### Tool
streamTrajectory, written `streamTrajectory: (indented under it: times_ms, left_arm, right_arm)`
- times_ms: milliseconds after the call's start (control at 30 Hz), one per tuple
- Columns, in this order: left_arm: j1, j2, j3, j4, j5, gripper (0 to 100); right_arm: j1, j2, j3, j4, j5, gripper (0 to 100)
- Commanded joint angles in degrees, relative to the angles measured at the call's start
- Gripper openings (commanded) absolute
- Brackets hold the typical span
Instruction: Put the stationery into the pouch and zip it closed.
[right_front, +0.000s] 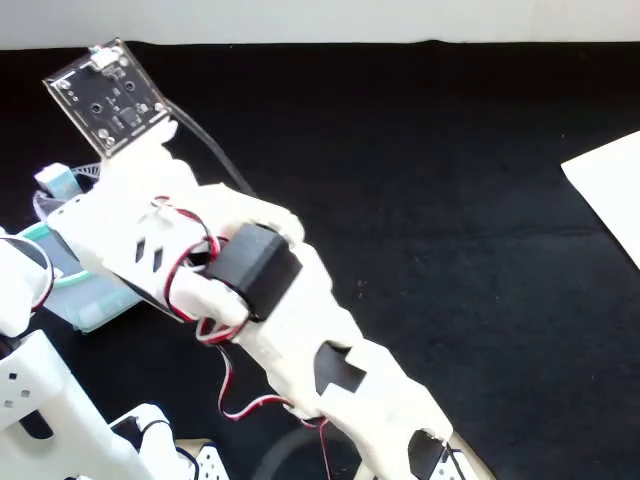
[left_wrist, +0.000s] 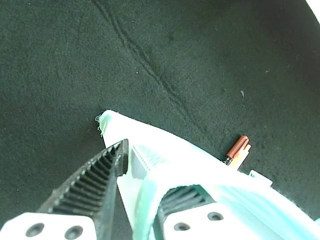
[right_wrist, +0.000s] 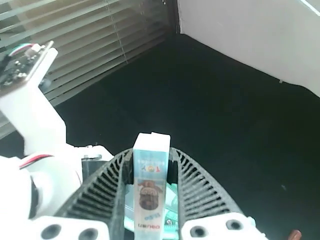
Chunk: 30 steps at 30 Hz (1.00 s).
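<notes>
- Your right gripper (right_wrist: 150, 155) is pinching the eraser (right_wrist: 149, 195) lengthwise between its jaws, over the teal pouch (right_wrist: 172, 212).
- Your left gripper (left_wrist: 145, 167) is clamped on the pouch's edge; a brown-capped pen (left_wrist: 237, 150) lies just beside the pouch on the black table (left_wrist: 75, 60).

White printed arm (right_front: 300, 330): angular, faceted shell segments with dark cut-out slots. A black servo block (right_front: 258, 270), boxy with rounded corners, is set into the shell. Red, white and black cables (right_front: 185, 285) loop out just beside the servo block and trail below it. Beyond the servo block sits a square dark circuit board (right_front: 105, 95) with round holes and pale corner fittings, fed by a thin black lead (right_front: 215, 150). A second arm (right_front: 40, 400), left of the servo block, has the same white shell. The left claw (left_wrist: 147, 170) and right claw (right_wrist: 150, 152) have black ribbed fingers (right_wrist: 97, 195) on white bases with dark round screw holes (left_wrist: 35, 230).
</notes>
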Motion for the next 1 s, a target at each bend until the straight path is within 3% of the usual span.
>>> streamTrajectory:
  times_ms: [0,433,700,967]
  left_arm:
    - [1.19,0.57,1.63,-0.62,-0.79,1]
    - [1.19,0.57,1.63,-0.62,-2.46,1]
    - [0.92,0.57,1.27,-0.7,-2.81,1]
    - [0.92,0.66,1.27,-0.88,-2.81,1]
  right_arm:
    - [-0.48,1.1,-6.9,-1.98,0.44,0.6]
    - [1.36,12.44,-6.9,-6.81,0.62,1.1]
    - [1.71,12.44,-6.9,-5.67,0.7,26.1]
    - [2.95,7.25,-6.9,-2.95,0.7,27.1]
